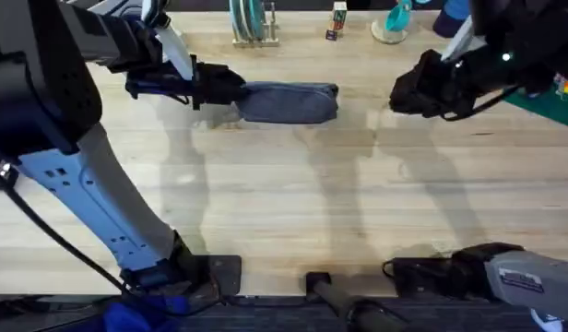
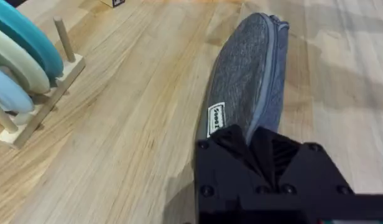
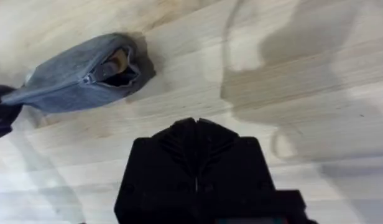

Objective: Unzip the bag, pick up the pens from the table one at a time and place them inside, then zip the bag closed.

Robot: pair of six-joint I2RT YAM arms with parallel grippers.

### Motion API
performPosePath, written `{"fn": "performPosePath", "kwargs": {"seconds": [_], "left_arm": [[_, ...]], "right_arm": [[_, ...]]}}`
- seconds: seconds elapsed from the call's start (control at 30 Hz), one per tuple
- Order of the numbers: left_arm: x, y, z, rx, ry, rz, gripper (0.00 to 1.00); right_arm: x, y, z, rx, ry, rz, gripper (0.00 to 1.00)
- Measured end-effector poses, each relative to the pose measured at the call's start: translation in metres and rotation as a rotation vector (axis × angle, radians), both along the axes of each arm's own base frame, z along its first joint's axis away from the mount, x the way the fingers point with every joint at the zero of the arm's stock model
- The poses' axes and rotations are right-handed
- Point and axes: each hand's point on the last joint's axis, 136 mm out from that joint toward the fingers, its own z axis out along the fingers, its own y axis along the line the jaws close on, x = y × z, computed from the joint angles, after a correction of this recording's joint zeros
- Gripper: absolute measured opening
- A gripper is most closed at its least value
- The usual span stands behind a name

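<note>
The light wooden plank table (image 1: 293, 212) lies bare around the blue-grey fabric pouch (image 1: 289, 101) (one end gaping). The left gripper (image 1: 215, 89) clamps its other end; the right gripper (image 3: 196, 155), fingers together, hovers apart.

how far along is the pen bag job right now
Done: the bag gapes open at one end, and no pens lie on the table. In hand: the left gripper clamps the bag's other end. Left: zipping it closed; the right gripper is shut, holding nothing.

My right gripper (image 3: 196, 163) hangs above the table (image 3: 303, 93), fingers pressed together, holding nothing. Well apart lies the bag (image 3: 73, 78), its near end gaping open; a dark gripper (image 3: 2, 115) touches its far end.
</note>
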Motion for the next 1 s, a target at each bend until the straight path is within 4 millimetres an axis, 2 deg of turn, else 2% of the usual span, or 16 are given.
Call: {"fn": "performPosePath", "kwargs": {"seconds": [0.3,0.37,0.43,0.6,0.63,1.0], "left_arm": [[0.0,0.0,0.0,-0.003,0.014,0.005,0.041],[0.0,0.0,0.0,-0.003,0.014,0.005,0.041],[0.0,0.0,0.0,-0.003,0.014,0.005,0.041],[0.0,0.0,0.0,-0.004,0.016,0.006,0.041],[0.0,0.0,0.0,-0.004,0.016,0.006,0.041],[0.0,0.0,0.0,-0.004,0.02,0.007,0.041]], "right_arm": [[-0.005,0.009,-0.005,0.062,0.016,0.04,0.033],[-0.005,0.01,-0.005,0.066,0.016,0.043,0.064],[-0.005,0.011,-0.005,0.07,0.016,0.046,0.287],[-0.005,0.012,-0.004,0.073,0.016,0.057,0.95],[-0.005,0.012,-0.004,0.072,0.016,0.059,0.983],[-0.01,0.012,-0.003,0.054,0.026,0.102,0.996]]}}
